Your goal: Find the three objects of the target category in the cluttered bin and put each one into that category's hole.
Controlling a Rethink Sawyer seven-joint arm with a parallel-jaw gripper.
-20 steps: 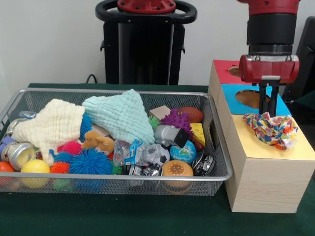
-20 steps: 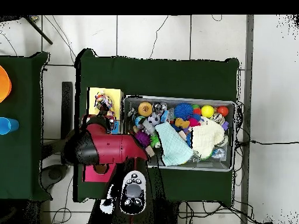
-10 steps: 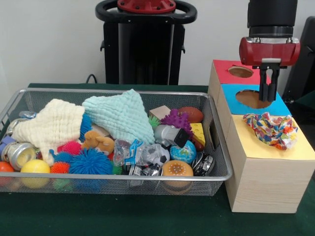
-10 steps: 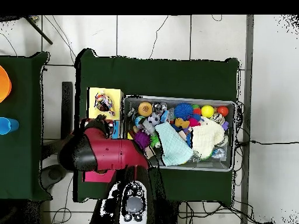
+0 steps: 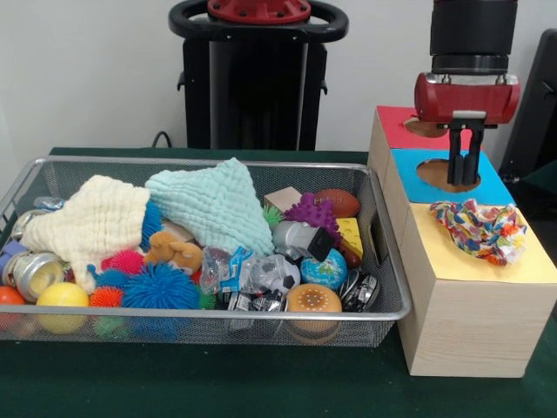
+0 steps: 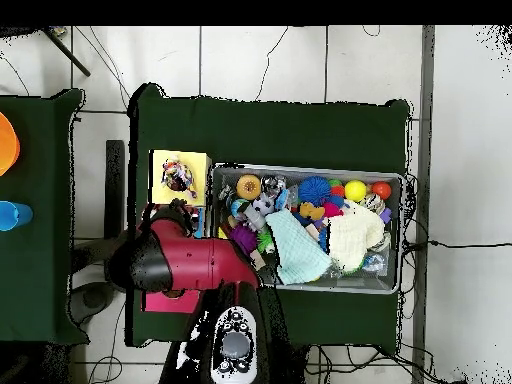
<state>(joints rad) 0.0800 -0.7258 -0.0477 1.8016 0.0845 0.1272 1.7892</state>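
A crumpled multicoloured cloth [image 5: 479, 228] lies loose on the yellow top [image 5: 470, 266] of the wooden sorting box, and also shows in the overhead view as the cloth [image 6: 178, 176]. My gripper [image 5: 462, 179] hangs above the round hole in the blue section [image 5: 442, 173], up and to the left of the cloth and clear of it. It is closed with nothing in it. Behind the blue section is a red section with its own hole [image 5: 424, 128]. In the overhead view the red arm [image 6: 190, 262] hides the gripper.
A wire mesh bin [image 5: 261, 314] left of the box holds a mint cloth [image 5: 213, 205], a cream cloth [image 5: 91, 218], spiky balls [image 5: 159, 287], a purple spiky toy [image 5: 312, 212], a football [image 5: 338, 202], a globe ball [image 5: 325, 268] and a toy burger.
The gripper rose a little and shifted slightly over the blue hole. The cloth stayed on the yellow top.
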